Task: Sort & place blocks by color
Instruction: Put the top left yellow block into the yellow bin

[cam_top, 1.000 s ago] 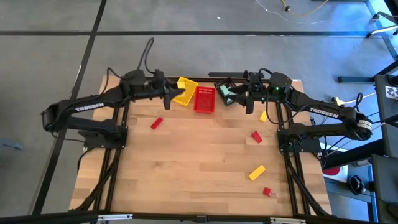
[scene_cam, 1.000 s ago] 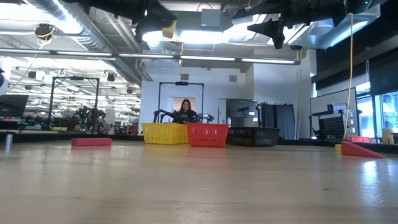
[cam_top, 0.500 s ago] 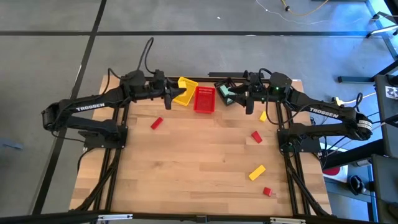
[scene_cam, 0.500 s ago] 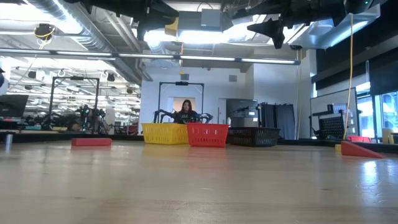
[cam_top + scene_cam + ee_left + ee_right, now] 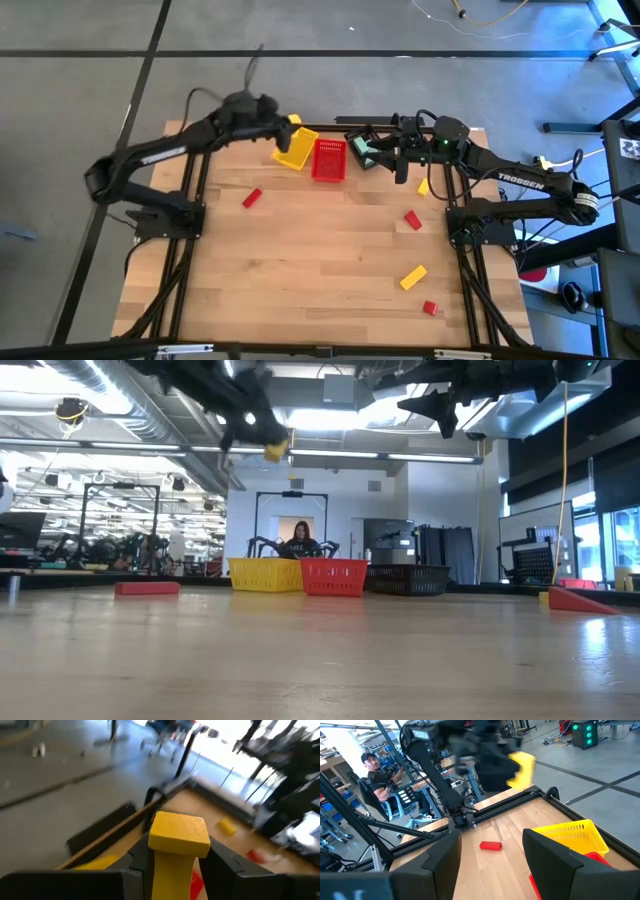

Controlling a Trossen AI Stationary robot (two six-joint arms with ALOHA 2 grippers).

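A yellow block (image 5: pixel 179 836), a smooth wooden bar with squared edges and a faint grain, sits clamped between the two dark fingers of the left gripper (image 5: pixel 179 865), held up in the air above the far edge of the table, just over the yellow basket (image 5: pixel 296 147). In the low view the same block (image 5: pixel 275 451) shows as a small yellow lump high above the baskets, under the blurred left arm. The yellow basket is slatted plastic and lies tilted against the red basket (image 5: pixel 328 159), also slatted and rectangular; a black basket (image 5: pixel 362 146) stands just beside the red one, with something teal in it. The right gripper (image 5: pixel 401 160) hangs near the black basket with its fingers apart and nothing between them. On the pale wooden plank table (image 5: pixel 320 270) other blocks lie loose: a red bar (image 5: pixel 251 198) near the left side, a small yellow block (image 5: pixel 423 186) beside the right arm, a red wedge-like piece (image 5: pixel 412 219) below it, a longer yellow bar (image 5: pixel 413 277) and a small red cube (image 5: pixel 429 308) towards the near right corner. In the right wrist view a person (image 5: pixel 379 775) in a cap sits beyond the table.
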